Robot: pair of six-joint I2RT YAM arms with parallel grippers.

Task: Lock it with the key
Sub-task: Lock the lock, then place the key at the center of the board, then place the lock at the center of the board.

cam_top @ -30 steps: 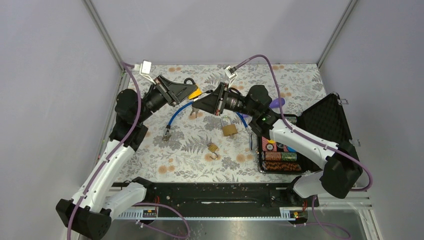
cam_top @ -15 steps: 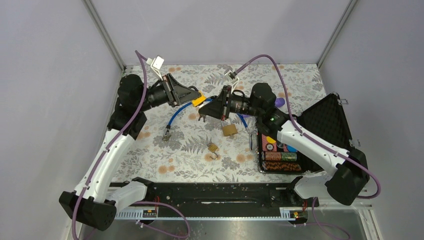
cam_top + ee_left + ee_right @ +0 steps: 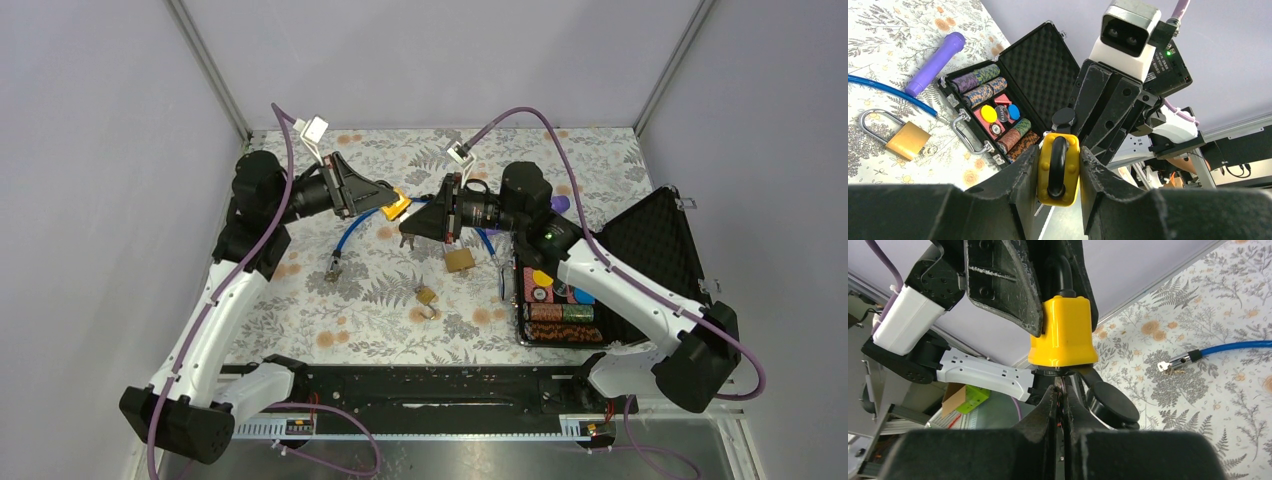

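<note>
- near the arm bases, a small brass padlock (image 3: 426,296) lies on the floral table (image 3: 350,330); to its right an open black case (image 3: 650,240) holds poker chips (image 3: 562,320)
- further in, a larger brass padlock (image 3: 459,260) lies flat, shackle pointing away; a blue cable (image 3: 350,232) curves off to its left
- above these, clear of the table, the left gripper (image 3: 1058,170) is partly closed, its fingers clamping the sides of the yellow padlock (image 3: 1063,332)
- the right gripper (image 3: 1060,396) faces it, tips pinched tight on a thin metal piece (image 3: 1061,386) just under the padlock's base; the black keyhole cap hangs open from that base beside the fingers
- beyond, a purple handle (image 3: 935,62) lies by the case
</note>
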